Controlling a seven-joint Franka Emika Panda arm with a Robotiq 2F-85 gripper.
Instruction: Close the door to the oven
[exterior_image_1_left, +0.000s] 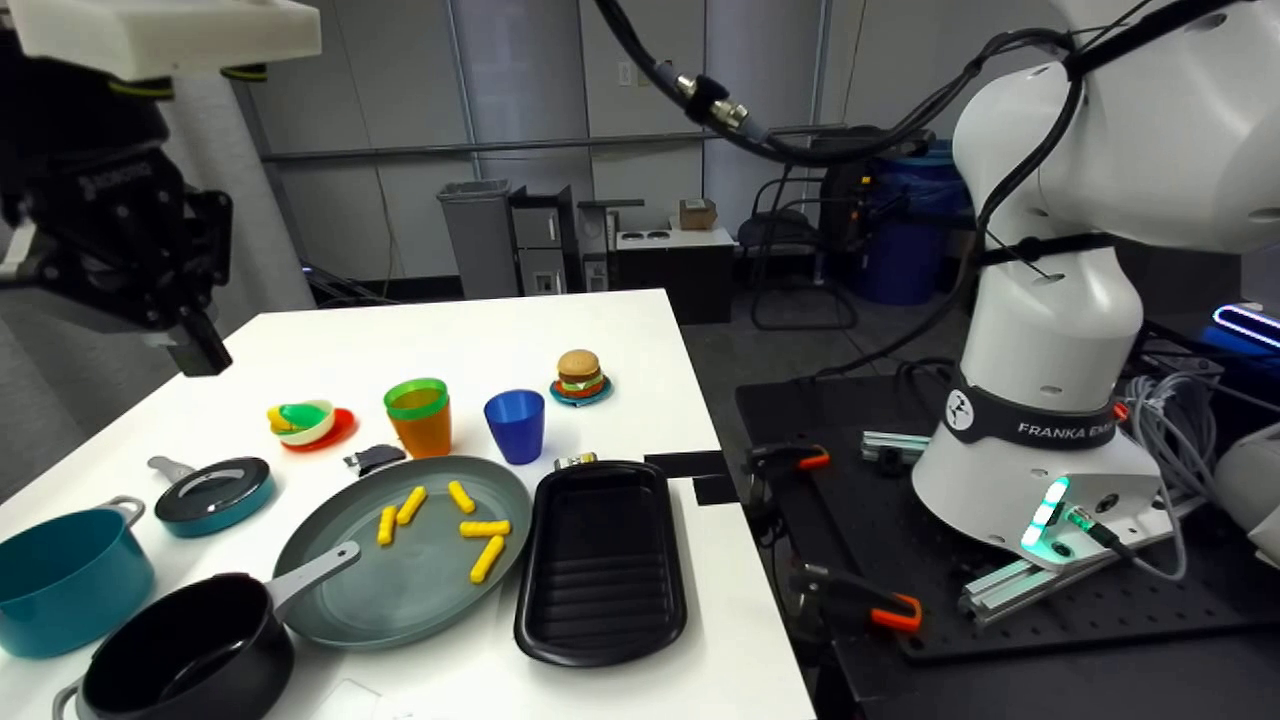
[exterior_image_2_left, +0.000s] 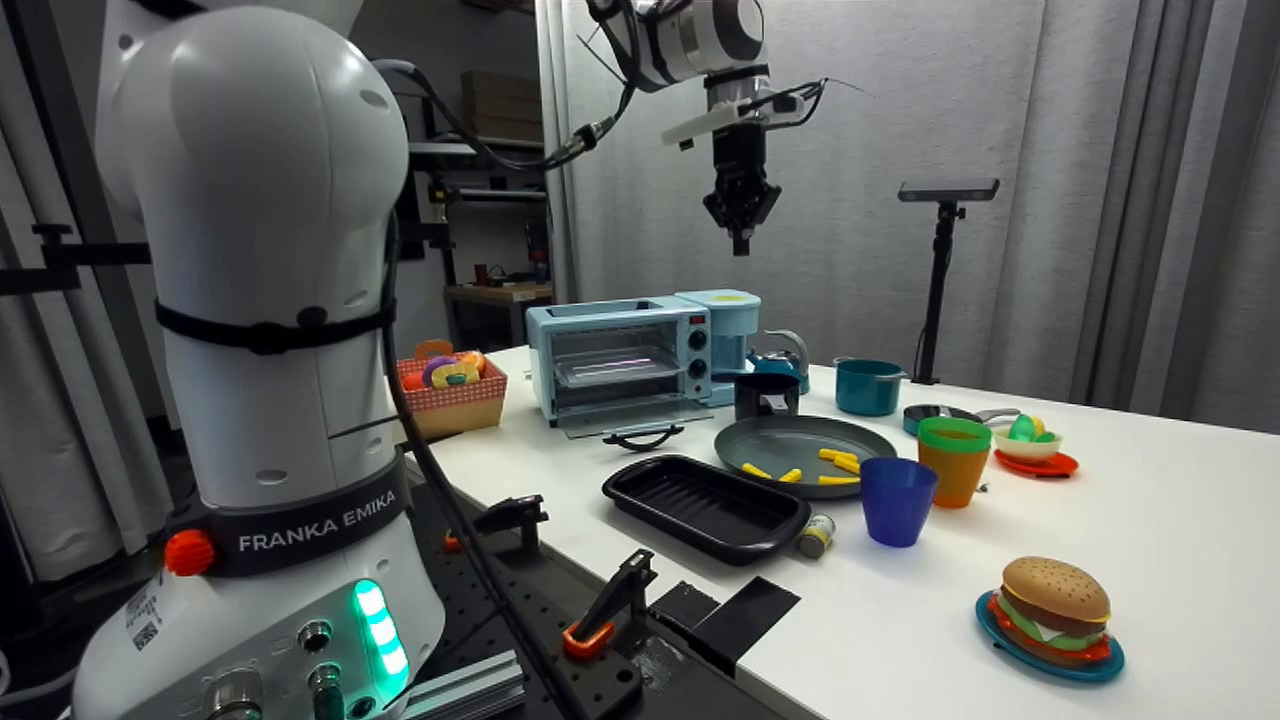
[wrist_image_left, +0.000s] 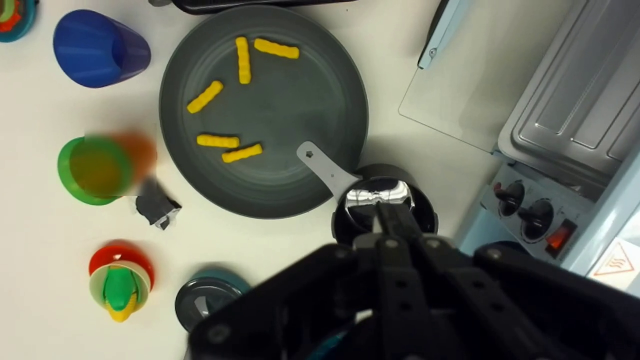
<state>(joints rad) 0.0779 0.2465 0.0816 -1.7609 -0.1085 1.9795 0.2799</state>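
The light blue toaster oven (exterior_image_2_left: 620, 318) stands at the back of the table in an exterior view, and its control panel shows in the wrist view (wrist_image_left: 530, 205). Its clear door (exterior_image_2_left: 640, 416) is open, folded down flat at the table top in front. The door also shows in the wrist view (wrist_image_left: 460, 107). A black handle (exterior_image_2_left: 643, 438) lies along its outer edge. My gripper (exterior_image_2_left: 740, 243) hangs high above the table, apart from the oven and door. Its fingertips (wrist_image_left: 395, 217) are together with nothing between them. The gripper (exterior_image_1_left: 200, 345) also shows where the oven is out of view.
A black pot (wrist_image_left: 382, 172) sits below the fingertips, beside the oven. A grey plate (wrist_image_left: 285, 110) with yellow sticks and a black tray (exterior_image_2_left: 705, 505) lie near the door. A teal pot (exterior_image_2_left: 868, 388), cups (exterior_image_2_left: 897, 500) and a basket (exterior_image_2_left: 455, 410) stand around.
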